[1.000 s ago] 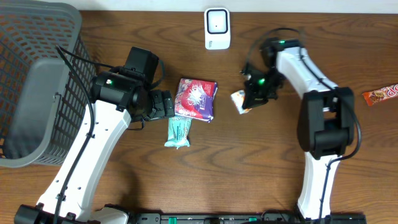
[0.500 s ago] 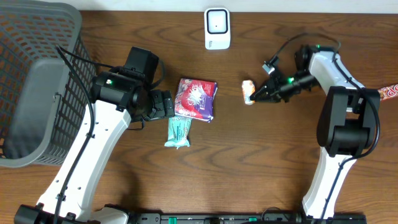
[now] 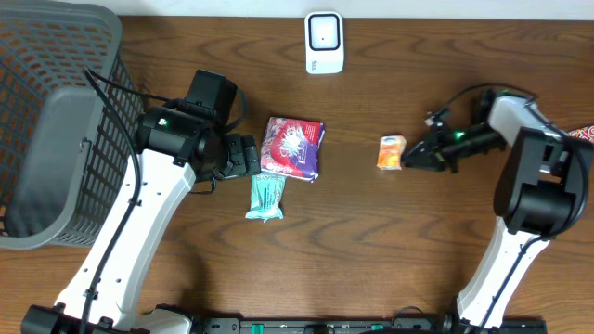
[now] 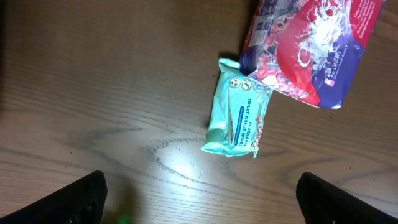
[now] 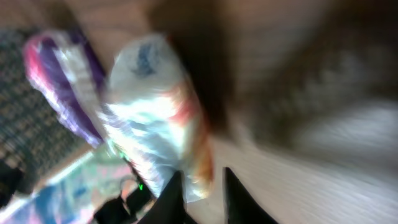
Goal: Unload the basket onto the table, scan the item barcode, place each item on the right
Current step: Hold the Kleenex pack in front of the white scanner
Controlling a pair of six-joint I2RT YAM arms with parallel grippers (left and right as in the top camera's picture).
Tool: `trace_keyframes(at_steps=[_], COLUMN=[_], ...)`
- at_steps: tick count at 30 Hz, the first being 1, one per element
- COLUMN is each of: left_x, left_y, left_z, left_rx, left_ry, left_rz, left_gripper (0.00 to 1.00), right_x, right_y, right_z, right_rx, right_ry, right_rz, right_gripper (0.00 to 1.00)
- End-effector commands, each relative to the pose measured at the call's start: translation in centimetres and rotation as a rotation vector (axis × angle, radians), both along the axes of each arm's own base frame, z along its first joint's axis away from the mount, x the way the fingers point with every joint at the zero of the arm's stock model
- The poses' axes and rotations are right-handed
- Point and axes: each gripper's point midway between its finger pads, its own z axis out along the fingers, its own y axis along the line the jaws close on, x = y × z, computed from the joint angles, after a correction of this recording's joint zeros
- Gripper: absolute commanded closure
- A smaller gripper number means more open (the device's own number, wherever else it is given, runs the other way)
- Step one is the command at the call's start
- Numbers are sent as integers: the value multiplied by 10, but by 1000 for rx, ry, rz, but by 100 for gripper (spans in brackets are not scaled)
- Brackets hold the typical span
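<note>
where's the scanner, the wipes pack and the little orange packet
scanner [image 3: 324, 39]: overhead view, middle of its white face.
wipes pack [image 4: 237, 118]: left wrist view, centre of its teal front.
orange packet [image 3: 391, 153]: overhead view, middle of its upper side.

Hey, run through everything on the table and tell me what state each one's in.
left gripper, wide open, empty.
right gripper, tips at the orange packet; grip unclear.
orange packet, at those tips, apart from the scanner.
pack of liners, lying flat.
wipes pack, flat, touching the pack of liners.
basket, upright, nothing seen inside.
scanner, at the far edge, untouched.
</note>
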Motion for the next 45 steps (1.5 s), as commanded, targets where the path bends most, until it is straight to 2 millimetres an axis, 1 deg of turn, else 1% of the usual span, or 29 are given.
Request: trace_keyframes(at_steps=[1, 4, 7, 8, 14, 20, 21, 23, 25, 26, 27, 28, 30, 32, 35, 36, 38, 42, 45], left_x=[-1, -1, -1, -1, -1, -1, -1, -1, -1, -1, -1, -1, -1, -1, -1, -1, -1, -1, -1], left_y=[1, 1, 1, 1, 1, 1, 1, 1, 1, 1, 1, 1, 1, 1, 1, 1, 1, 1, 1], left_z=[-2, -2, -2, -2, -2, -2, -2, -2, -2, -2, -2, -2, -2, -2, -2, -2, -2, -2, -2], left_rx=[10, 10, 10, 10, 10, 10, 10, 10, 10, 10, 10, 10, 10, 10, 10, 10, 10, 10, 10], left_ry=[8, 8, 8, 8, 8, 8, 8, 8, 8, 8, 8, 8, 8, 8, 8, 8, 8, 8, 8], left_rz=[-7, -7, -7, -7, -7, -7, -7, -7, -7, -7, -7, -7, -7, -7, -7, -7, -7, -7, -7], left_gripper=[2, 2, 2, 2, 2, 2, 2, 2, 2, 2, 2, 2, 2, 2, 2, 2, 2, 2, 2], right_x=[12, 15, 16, 15, 7, 6, 5, 3, 1, 1, 0, 1, 3, 8, 16, 19, 20, 19, 13], right_y=[-27, -31, -23, -21, -5, 6, 7, 8, 11, 13, 16, 19, 26, 40, 63, 70, 78, 88, 101], right_z=[16, 30, 32, 31, 17, -2, -7, -16, -24, -25, -26, -25, -18, -4, 30, 42, 60, 74, 84], right_rx=[-169, -211, -212, -211, -206, -182, -185, -189, -186, -179, -166, -155, -109, 1, 235, 311, 416, 494, 551], right_ry=[-28, -28, -34, -38, -24, -17, -12, -3, 0, 0, -3, -6, -21, -87, -262, -326, -426, -489, -543], right_rz=[20, 42, 64, 77, 109, 69, 59, 40, 27, 22, 23, 23, 24, 49, 98, 109, 125, 137, 173], right_gripper=[69, 64, 52, 51, 56, 57, 59, 65, 81, 93, 99, 99, 99, 99, 99, 99, 99, 99, 99])
